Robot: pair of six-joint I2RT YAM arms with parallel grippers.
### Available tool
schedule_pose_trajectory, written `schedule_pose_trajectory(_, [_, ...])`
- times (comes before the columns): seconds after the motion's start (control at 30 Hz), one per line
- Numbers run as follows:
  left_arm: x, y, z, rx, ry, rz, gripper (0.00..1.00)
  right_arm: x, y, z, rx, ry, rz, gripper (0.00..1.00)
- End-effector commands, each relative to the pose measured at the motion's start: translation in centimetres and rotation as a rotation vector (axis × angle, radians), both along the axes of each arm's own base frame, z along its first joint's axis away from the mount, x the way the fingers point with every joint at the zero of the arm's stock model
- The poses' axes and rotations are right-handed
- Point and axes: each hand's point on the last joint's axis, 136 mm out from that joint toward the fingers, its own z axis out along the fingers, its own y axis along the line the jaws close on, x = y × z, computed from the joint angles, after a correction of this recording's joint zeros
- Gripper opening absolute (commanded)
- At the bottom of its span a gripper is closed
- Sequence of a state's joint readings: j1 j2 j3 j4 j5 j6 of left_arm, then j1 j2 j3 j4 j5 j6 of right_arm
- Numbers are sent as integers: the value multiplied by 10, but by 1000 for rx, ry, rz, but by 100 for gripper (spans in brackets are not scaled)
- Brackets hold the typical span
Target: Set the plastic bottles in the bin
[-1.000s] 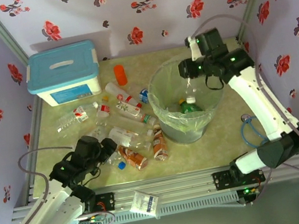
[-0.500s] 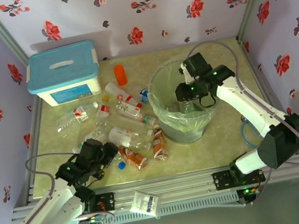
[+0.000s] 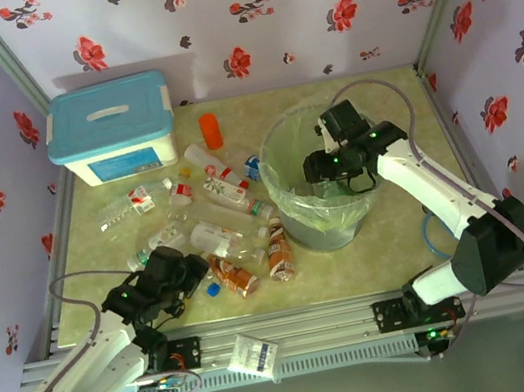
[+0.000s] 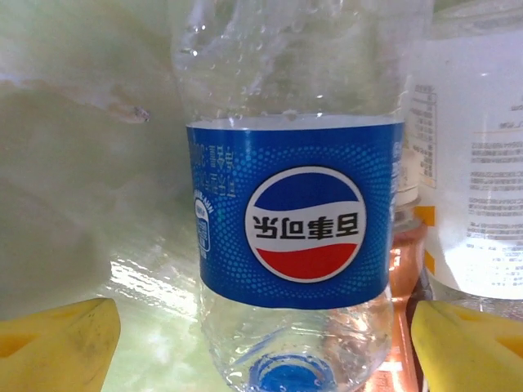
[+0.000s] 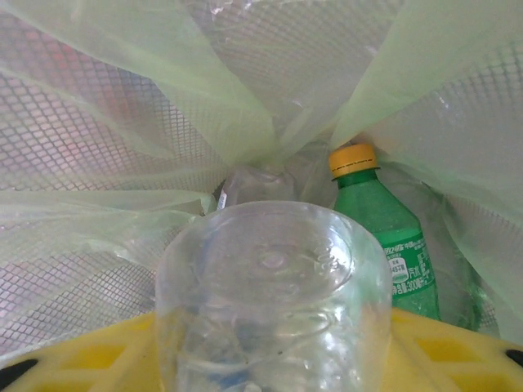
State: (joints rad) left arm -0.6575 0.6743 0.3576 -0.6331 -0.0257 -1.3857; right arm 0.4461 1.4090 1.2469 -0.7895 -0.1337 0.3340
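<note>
Left end effector (image 4: 274,347) gapes wide around a blue-labelled bottle (image 4: 294,212) on the counter (image 3: 392,244); right end effector (image 5: 270,355), over the bin (image 3: 297,222), has a clear bottle (image 5: 270,294) between its fingers (image 5: 462,355), grip unclear

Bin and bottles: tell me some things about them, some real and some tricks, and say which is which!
1. The right gripper reaches into the bin, with a clear bottle between its fingers. True.
2. The green bottle in the bin has a blue cap. False: its cap is yellow-orange.
3. The left gripper faces a blue-label bottle. True.
4. Every bottle is already in the bin. False: several lie on the table.
5. The white box has its lid off. False: the blue lid is on it.
</note>
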Motion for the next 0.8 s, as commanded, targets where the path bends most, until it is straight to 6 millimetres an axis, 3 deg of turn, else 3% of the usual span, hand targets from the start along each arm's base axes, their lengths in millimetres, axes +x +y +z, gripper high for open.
schedule_pose_trajectory(0.0, [-1,0,-5,7,3,-3,92,-1,-1,1,-8,-8,-9,63])
schedule_pose_trajectory(0.27, [0,-2,-7,-2,-1,0,91,0,-3,18,-8,-39,-6,67])
schedule_pose_trajectory(0.6, [0,-10,-10,-41,-9,3,89,8,-11,82,-6,-215,-4,67])
schedule_pose_trajectory(0.63, [-5,-7,-20,-29,11,6,89,11,-13,88,-5,-232,-12,67])
schedule_pose_trajectory(0.77, [-4,-8,-24,-49,2,21,86,20,-9,113,46,-310,-28,67])
